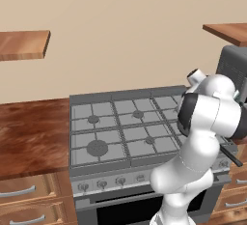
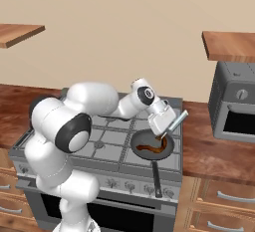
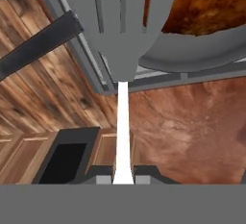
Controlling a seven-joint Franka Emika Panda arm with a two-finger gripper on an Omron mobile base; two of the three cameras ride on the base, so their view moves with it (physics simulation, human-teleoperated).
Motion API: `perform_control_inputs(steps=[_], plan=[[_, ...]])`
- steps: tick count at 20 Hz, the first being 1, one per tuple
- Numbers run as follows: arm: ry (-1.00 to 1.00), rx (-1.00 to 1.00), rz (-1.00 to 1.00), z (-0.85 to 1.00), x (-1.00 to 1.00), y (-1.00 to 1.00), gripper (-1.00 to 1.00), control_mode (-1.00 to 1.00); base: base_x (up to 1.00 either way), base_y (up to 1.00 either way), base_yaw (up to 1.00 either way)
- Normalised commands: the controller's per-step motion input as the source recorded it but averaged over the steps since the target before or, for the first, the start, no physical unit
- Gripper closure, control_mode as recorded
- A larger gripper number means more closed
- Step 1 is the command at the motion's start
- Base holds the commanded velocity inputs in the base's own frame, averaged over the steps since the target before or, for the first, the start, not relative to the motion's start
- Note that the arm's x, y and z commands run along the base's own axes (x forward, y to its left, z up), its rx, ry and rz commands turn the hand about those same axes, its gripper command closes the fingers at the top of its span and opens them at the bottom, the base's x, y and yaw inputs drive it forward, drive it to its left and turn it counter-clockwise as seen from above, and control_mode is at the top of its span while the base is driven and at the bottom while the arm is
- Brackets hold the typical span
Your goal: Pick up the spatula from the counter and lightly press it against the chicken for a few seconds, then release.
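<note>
spatula (image 2: 177,120), in the right base view, slants down into the pan (image 2: 144,137) on the stove (image 2: 99,141), its blade end by the chicken (image 2: 149,150); contact can't be told. the arm (image 2: 99,101) folds at the elbow and reaches right, wrist tipped down. hand view: fingers (image 3: 149,174) clamped on the white handle, slotted blade over the pan rim, tabletop (image 3: 192,122) beneath. left base view: the arm's bulk covers the stove's right side, with the pan's dark handle poking out beside it.
</note>
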Motion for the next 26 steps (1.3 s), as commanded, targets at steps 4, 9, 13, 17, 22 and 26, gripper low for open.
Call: perform_control_inputs(steps=[4,9,13,17,22,26], plan=[[0.0,0.0,0.04,-0.18,0.15,-0.05,1.0,-1.0,0.0,0.0,0.0],[0.0,0.0,0.04,-0.17,0.15,0.0,1.0,-1.0,0.0,0.0,0.0],[0.0,0.0,0.05,-0.14,0.15,0.0,1.0,-1.0,0.0,0.0,0.0],[0.0,0.0,0.05,-0.16,0.18,-0.02,1.0,-1.0,0.0,0.0,0.0],[0.0,0.0,0.05,-0.17,0.22,-0.05,1.0,-1.0,0.0,0.0,0.0],[0.0,0.0,0.05,-0.18,0.18,-0.02,1.0,-1.0,0.0,0.0,0.0]])
